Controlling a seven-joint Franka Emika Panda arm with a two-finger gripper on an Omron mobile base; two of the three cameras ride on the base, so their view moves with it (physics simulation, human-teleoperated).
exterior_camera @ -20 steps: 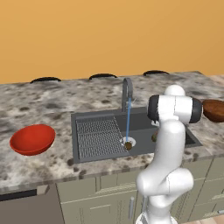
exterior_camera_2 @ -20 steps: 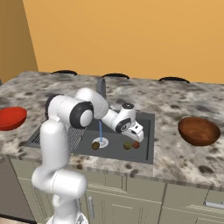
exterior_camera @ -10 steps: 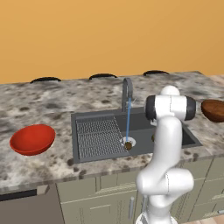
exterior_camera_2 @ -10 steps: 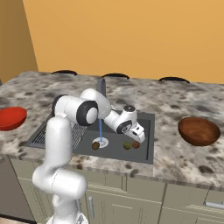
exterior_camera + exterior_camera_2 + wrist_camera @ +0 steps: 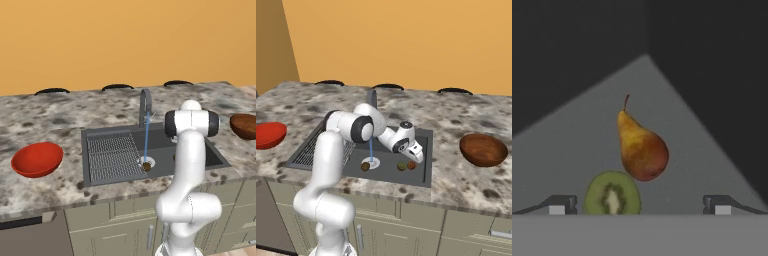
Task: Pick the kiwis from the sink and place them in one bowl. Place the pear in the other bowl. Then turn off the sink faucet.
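While the gripper [image 5: 639, 204] hangs low in the sink [image 5: 423, 175] with its fingers spread wide and nothing between them, the risk looks plain to me: the green kiwi [image 5: 612, 193] and the pear [image 5: 642, 149] lie touching near the basin corner, so closing on one could nudge or roll the other, or catch the wrong fruit. The brown kiwi [image 5: 365, 166] sits by the drain under the running faucet [image 5: 145, 106] (wet, likely slippery). Red bowl [image 5: 37, 159] and brown bowl [image 5: 483, 149] wait well apart on the counter.

Both base views overlook the sink [image 5: 150, 150]; hand view peers inside.
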